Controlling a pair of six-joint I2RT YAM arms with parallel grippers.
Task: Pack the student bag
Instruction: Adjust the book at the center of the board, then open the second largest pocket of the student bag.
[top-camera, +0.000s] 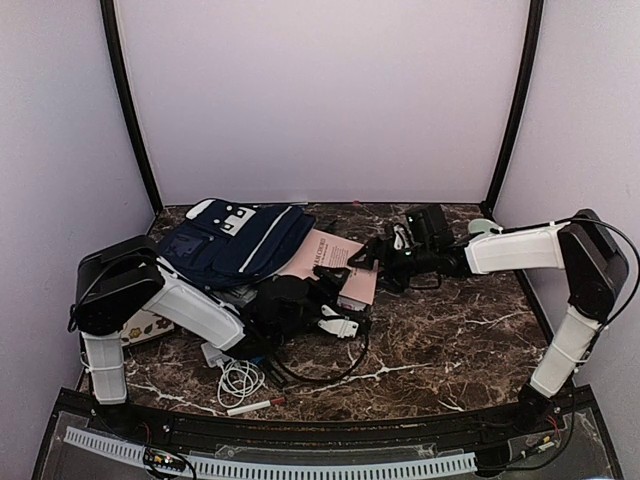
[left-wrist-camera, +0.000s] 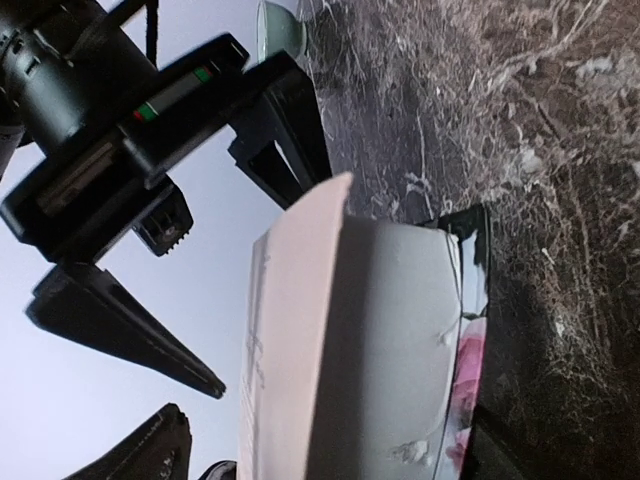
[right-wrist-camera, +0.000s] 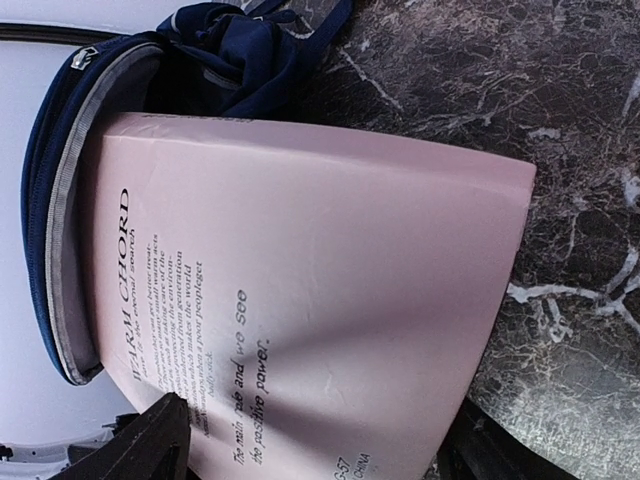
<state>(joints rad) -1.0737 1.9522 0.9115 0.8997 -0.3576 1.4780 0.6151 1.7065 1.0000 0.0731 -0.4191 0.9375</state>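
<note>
Student bag (top-camera: 240, 243) lies flat on the dark marble table (top-camera: 450, 340), toward 10 o'clock from the table's middle. It is navy, with its light grey panel at the far end and its zipped mouth gaping toward 3 o'clock. A pink book (top-camera: 328, 252) titled WARM CHORD has one end sitting in that grey-lined mouth, and the rest reaches out over the marble.

The right gripper (top-camera: 365, 258) comes in from 3 o'clock and meets the book's outer end. Its jaws stand wide apart and hold nothing; the left wrist view shows both black fingers spread against the pale wall.

The left gripper (top-camera: 340, 312) sits at 7 o'clock of the book, aimed at its page edge. Its jaws are also wide apart. One finger (left-wrist-camera: 160, 445) stands clear of the pages with a gap between, so it grips nothing.

Toward 7 o'clock, near the left arm's base, lie a coiled white cable (top-camera: 238, 378) and a white marker with a red cap (top-camera: 255, 405). A black cable loop (top-camera: 325, 372) curls at 6 o'clock. A pale green bowl (top-camera: 483, 226) sits at 2 o'clock by the back corner.
</note>
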